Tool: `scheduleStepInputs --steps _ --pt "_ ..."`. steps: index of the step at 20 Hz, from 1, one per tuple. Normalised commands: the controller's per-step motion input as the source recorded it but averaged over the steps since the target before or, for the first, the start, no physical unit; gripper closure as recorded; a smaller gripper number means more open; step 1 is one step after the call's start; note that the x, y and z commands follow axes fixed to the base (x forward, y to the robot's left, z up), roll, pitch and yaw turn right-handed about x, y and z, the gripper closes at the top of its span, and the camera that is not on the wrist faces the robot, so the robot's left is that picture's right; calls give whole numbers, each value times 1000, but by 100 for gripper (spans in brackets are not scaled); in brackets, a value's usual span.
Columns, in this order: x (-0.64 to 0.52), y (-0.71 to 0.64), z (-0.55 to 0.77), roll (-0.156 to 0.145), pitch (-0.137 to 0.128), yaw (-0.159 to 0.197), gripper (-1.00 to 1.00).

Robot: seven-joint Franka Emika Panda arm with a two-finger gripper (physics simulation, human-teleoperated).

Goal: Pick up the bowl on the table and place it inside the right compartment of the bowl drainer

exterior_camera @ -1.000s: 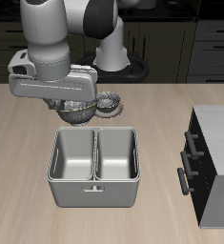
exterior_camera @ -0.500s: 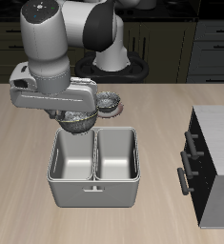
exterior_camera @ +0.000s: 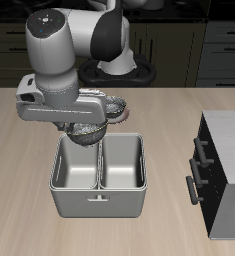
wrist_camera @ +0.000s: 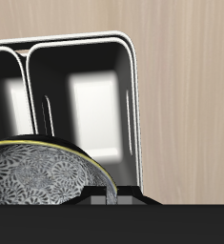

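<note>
Since the earlier frames the arm has carried the bowl point(exterior_camera: 85, 130) forward and a little toward the right of the frame, off the spot beside the saucer and closer to the bowl drainer point(exterior_camera: 99, 196). We now see the gripper point(exterior_camera: 86, 121) clamped on the bowl and holding it clear of the table point(exterior_camera: 169, 110). Its fingers are mostly hidden behind the arm's grey housing.

In the exterior view the bowl hangs at the centre-left of the frame, over the drainer's back rim. It sits above the well on the frame's left and close to the centre wall. Both wells are bare grey metal.

From the wrist view we look past the speckled bowl point(wrist_camera: 37, 176) into one deep well of the drainer point(wrist_camera: 132, 95).

A look-alike bowl on a pale saucer point(exterior_camera: 115, 103) rests just behind the held one, toward upper centre. A black-and-white cabinet point(exterior_camera: 224, 150) stands at the right edge.
</note>
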Motion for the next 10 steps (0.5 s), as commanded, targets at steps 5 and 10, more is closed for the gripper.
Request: scheduleStepInputs --steps 5,10 --pt "20 -15 -122 -5 14 2 100" --pt "-5 -39 -73 -1 13 0 100"
